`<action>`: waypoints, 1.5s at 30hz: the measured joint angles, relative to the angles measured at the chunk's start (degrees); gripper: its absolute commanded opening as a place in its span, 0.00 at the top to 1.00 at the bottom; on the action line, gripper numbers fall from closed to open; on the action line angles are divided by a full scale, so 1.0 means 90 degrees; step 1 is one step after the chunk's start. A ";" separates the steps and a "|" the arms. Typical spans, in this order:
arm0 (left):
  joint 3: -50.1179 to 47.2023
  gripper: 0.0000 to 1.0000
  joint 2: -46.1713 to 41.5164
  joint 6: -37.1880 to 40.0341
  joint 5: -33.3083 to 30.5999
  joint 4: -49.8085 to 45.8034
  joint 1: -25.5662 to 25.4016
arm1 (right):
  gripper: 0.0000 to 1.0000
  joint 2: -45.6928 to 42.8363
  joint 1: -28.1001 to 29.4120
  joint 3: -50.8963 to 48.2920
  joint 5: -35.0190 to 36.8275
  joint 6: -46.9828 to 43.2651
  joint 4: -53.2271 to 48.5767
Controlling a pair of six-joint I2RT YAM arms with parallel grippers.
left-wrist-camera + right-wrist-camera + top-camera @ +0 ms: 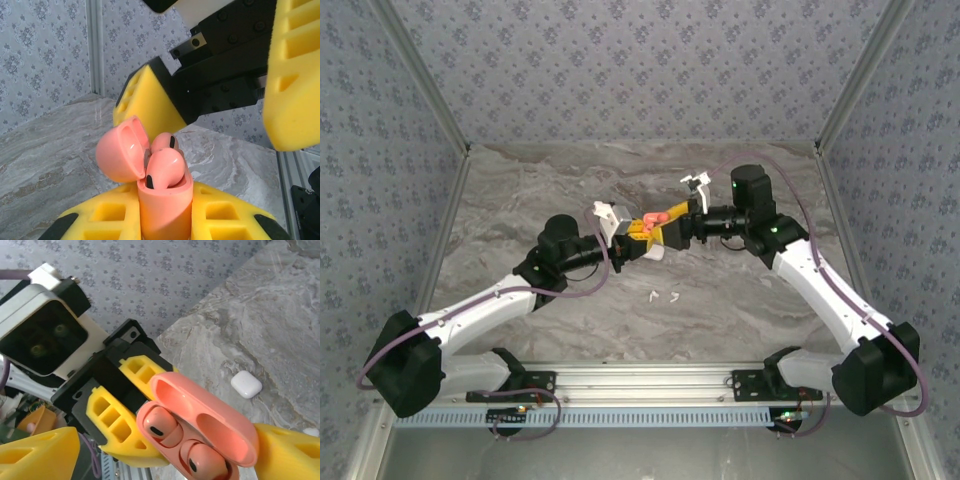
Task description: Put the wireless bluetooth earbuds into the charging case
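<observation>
Beyond the open pink case (pixel 220 426), a closed white case (pixel 246 384).

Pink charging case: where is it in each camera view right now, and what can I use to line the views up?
Top external: pink charging case at the middle of the table.
Left wrist: bottom centre, lid open.
Right wrist: lower centre, lid open.
Shared landmark: yellow fingers of the left gripper clamping it.

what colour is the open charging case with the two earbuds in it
Salmon pink, lid and body alike; the left wrist view shows the charging case best.
</observation>
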 measured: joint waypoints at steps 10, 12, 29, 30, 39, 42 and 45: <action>0.0000 1.00 -0.0015 0.0002 0.0092 0.0112 0.0000 | 0.35 -0.0248 -0.0032 0.0032 0.0202 -0.0206 -0.0153; 0.0000 1.00 -0.0012 0.0000 0.0090 0.0087 0.0000 | 0.35 -0.0352 -0.0010 0.0032 0.0197 -0.0265 -0.0206; 0.0000 1.00 -0.0012 -0.0352 0.0126 -0.0432 0.0714 | 0.20 -0.1328 -0.0163 -0.0301 0.2548 -0.0702 -0.0804; 0.0000 1.00 0.0000 -0.0444 0.0189 -0.0503 0.0923 | 0.18 -0.1513 -0.0206 -0.0423 0.2749 -0.0673 -0.0746; 0.0644 1.00 0.1729 -0.0957 0.0554 -0.1328 0.1783 | 0.00 -0.2458 -0.0648 -0.1683 0.3480 0.0061 0.0420; 0.1248 1.00 0.2650 -0.1010 0.0512 -0.1892 0.1928 | 0.00 -0.2499 -0.0838 -0.1795 0.3473 0.0355 0.0614; 0.1807 1.00 0.3390 -0.1032 0.0415 -0.2285 0.2011 | 0.00 -0.2501 -0.0935 -0.1800 0.3427 0.0578 0.0746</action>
